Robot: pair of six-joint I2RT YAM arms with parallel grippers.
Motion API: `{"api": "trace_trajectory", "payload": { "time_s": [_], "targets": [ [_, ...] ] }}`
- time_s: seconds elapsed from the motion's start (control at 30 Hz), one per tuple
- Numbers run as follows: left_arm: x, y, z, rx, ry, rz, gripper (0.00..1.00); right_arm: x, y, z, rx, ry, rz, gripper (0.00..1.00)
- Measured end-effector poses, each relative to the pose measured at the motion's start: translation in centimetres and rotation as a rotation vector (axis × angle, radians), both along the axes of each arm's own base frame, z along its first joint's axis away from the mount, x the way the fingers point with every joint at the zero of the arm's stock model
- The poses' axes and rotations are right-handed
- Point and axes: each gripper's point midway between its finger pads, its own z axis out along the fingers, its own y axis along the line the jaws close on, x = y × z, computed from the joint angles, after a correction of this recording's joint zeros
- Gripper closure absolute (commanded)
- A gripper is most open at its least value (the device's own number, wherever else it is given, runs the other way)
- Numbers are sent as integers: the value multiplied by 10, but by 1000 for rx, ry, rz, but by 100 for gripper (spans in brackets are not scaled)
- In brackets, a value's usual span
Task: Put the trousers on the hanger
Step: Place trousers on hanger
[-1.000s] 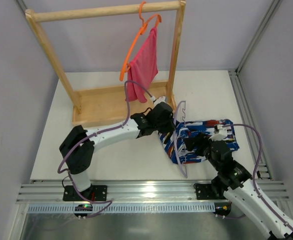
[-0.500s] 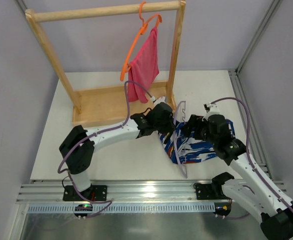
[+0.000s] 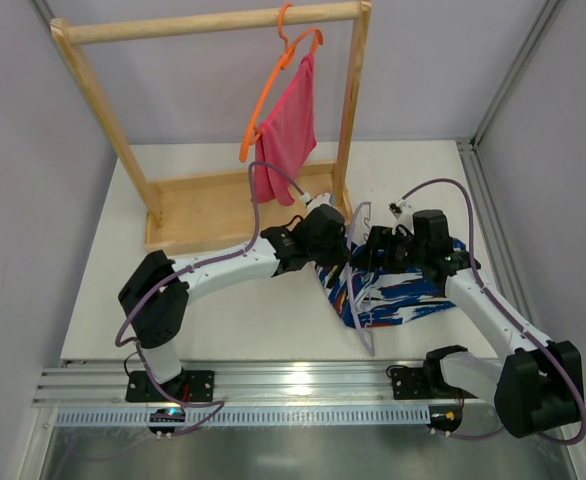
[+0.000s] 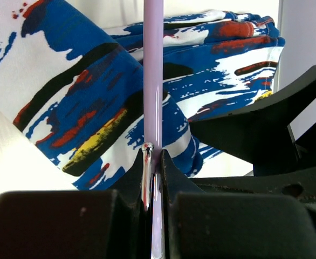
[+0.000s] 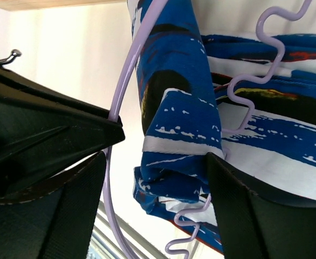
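Observation:
The trousers (image 3: 413, 290) lie in a folded heap on the white table, right of centre. The lilac hanger (image 3: 361, 325) stands on edge across their left end. My left gripper (image 3: 331, 243) is shut on the hanger at its neck; in the left wrist view the lilac bar (image 4: 153, 81) and the metal hook tip (image 4: 147, 148) sit between the closed jaws (image 4: 153, 155), with the trousers (image 4: 88, 102) behind. My right gripper (image 3: 375, 250) is open just right of the left one. In its wrist view a fold of the trousers (image 5: 174, 124) hangs between the spread fingers (image 5: 239, 210), inside the hanger's loop (image 5: 123, 86).
A wooden rack (image 3: 213, 205) stands at the back of the table. An orange hanger (image 3: 273, 85) with a pink cloth (image 3: 288, 130) hangs on its top bar. The rack's right post (image 3: 348, 130) is close behind both grippers. Metal rails run along the table's front edge (image 3: 293, 380).
My right arm has swung from the near right up and left over the trousers, and its gripper now sits beside the left gripper at the hanger. The left arm has held still.

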Motion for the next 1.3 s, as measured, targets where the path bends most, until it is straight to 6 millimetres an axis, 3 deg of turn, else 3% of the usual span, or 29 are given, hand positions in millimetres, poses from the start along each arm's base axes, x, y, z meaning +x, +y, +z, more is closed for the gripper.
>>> {"api": "trace_trajectory", "payload": {
  "time_s": [0.17,0.2,0.3,0.67,0.83,0.97,1.0,1.2,1.3],
  "targets": [
    [0,2,-2,8,6,2,100,-1,8,-4,36,24,35,44],
    [0,2,-2,7,5,1,100,-2,7,-3,35,20,35,43],
    [0,1,-1,4,4,0,100,-3,4,-6,20,20,24,24],
    [1,1,-1,2,3,-1,100,7,-5,-10,-47,62,-12,21],
    [2,2,-1,2,3,5,100,7,0,-27,-48,138,24,21],
    [2,2,0,1,4,4,100,6,1,-27,-44,132,39,36],
    [2,2,0,1,4,3,100,7,1,-26,-43,132,39,51],
    [2,3,-1,5,6,7,100,1,-7,-14,-44,89,-9,94],
    [2,5,-3,14,13,19,100,-10,-17,-14,-61,70,-70,96]
  ]
}}
